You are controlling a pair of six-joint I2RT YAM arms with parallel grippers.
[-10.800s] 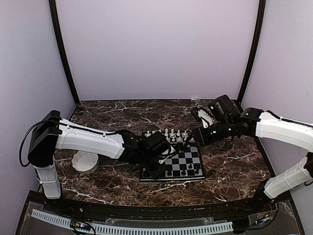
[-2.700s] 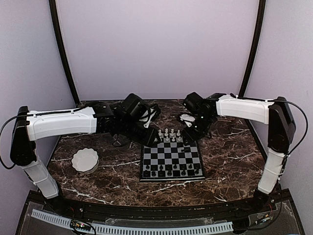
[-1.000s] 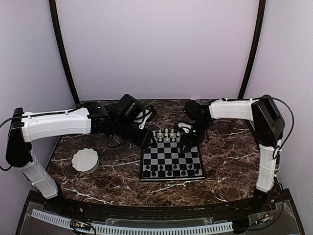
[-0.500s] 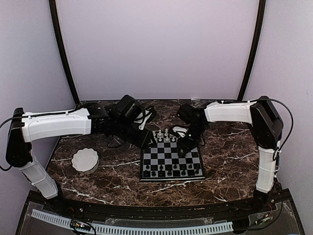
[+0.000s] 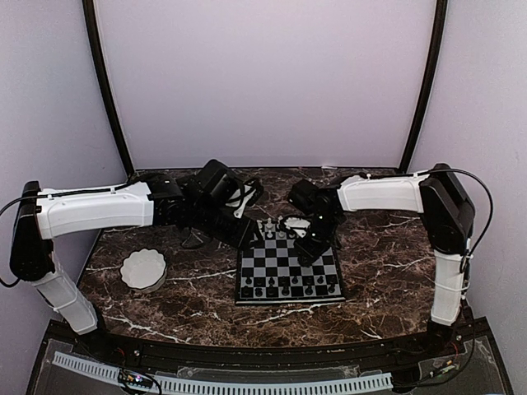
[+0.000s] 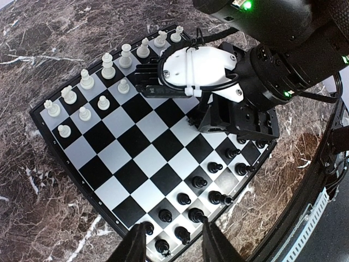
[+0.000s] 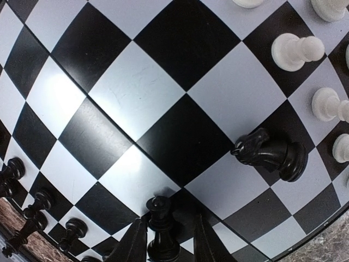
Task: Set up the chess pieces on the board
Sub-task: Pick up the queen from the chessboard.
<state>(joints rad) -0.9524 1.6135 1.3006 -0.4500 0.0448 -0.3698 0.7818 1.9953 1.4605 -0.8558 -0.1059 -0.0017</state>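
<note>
1. Centrally, the board (image 5: 284, 267) is lying on the counter (image 5: 387, 280), with a white bowl (image 5: 143, 270) sitting well apart toward the left edge.
2. White chess pieces (image 6: 108, 64) are standing along the board's far edge, and black chess pieces (image 6: 200, 181) along its near edge.
3. Right jaws are hovering low over the board's far-right part, bracketing a tipped-over black piece (image 7: 162, 224); whether they are pinching it cannot be told.
4. A black knight (image 7: 270, 154) is lying on its side near the white ones.
5. Left jaws are hanging apart and empty above the board's far-left corner.
</note>
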